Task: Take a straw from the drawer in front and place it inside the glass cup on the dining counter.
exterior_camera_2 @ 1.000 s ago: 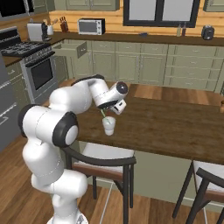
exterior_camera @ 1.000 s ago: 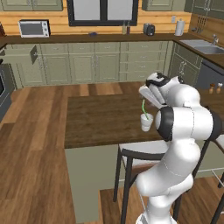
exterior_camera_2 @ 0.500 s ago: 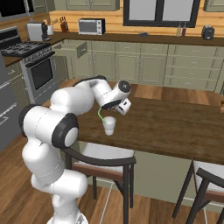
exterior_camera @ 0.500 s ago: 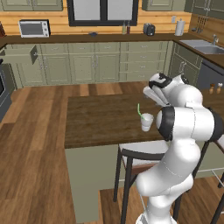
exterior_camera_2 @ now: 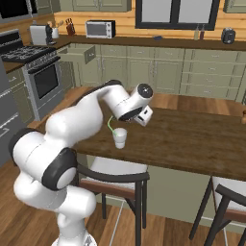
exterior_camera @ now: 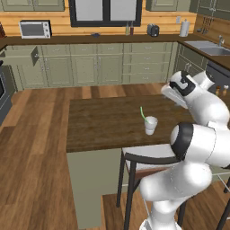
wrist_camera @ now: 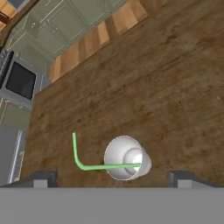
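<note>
Room: rendered kitchen with sage-green cabinets, light wood backsplash and wood-plank floor.
Desk: one rectangular dark brown wood-plank desk [exterior_camera: 103, 121] on a pale green base, standing mid-floor.
Cup: one small whitish translucent tumbler [exterior_camera: 150, 125], upright on the desk near its front edge, the edge nearest the stools.
Straw: one thin light-green straw [wrist_camera: 89, 161], its lower end inside the tumbler; the rest leans out over the rim and bends partway along in the hand view.
Tool: one two-finger tool [wrist_camera: 113, 178], its dark finger tips [wrist_camera: 41, 179] spread wide, nothing between them.
Tool against tumbler: raised above the tumbler, looking down on it; the tumbler's rim and the straw sit between the two tips in the hand view, touching neither.
Tool in base views: in the left base view it [exterior_camera: 176, 95] hangs just beyond and above the tumbler on the arm's side; the right base view shows it [exterior_camera_2: 141, 117] just above and beside the tumbler [exterior_camera_2: 119, 138].
Drawer: one wide sage-green drawer [exterior_camera_2: 76, 53] pulled open at the wall cabinets, well apart from the tumbler, beside the stove [exterior_camera_2: 41, 72].
Stools: two dark-framed stools, one [exterior_camera_2: 115, 181] just in front of the tumbler, the other [exterior_camera_2: 230, 204] further along the desk.
Microwave: one white microwave [exterior_camera: 35, 29] on the wall counter behind the tumbler.
</note>
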### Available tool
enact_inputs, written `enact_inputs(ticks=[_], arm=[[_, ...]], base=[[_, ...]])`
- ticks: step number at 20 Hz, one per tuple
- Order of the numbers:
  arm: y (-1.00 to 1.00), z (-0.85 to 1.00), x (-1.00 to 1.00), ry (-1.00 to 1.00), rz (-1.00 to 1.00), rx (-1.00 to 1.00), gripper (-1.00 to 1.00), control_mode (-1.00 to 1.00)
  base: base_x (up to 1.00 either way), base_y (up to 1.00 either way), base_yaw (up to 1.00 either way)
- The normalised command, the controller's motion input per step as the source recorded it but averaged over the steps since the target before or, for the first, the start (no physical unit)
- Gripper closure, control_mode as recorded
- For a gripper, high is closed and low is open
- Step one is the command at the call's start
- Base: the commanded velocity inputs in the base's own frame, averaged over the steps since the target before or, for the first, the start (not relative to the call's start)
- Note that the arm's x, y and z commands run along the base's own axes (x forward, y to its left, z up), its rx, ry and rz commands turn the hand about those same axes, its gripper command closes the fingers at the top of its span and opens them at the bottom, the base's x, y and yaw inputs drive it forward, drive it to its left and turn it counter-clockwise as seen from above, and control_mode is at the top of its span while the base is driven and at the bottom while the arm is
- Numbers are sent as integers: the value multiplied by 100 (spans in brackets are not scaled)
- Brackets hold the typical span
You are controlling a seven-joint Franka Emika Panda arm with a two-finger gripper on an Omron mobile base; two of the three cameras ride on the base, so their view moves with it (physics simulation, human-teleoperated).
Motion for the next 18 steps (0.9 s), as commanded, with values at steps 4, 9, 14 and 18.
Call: enact_inputs(ticks=[4, 9, 14, 18], arm=[[-1, 39, -95, 0, -1, -18, -100, -100], [-18, 9, -85, 0, -4, -24, -100, -100], [-27, 0, -67, 0, -9, -23, -100, -100], [-20, -1, -50, 1, -13, -11, -100, -100]], base=[[0, 0, 0], [0, 0, 0], [0, 0, 0], [0, 0, 0]])
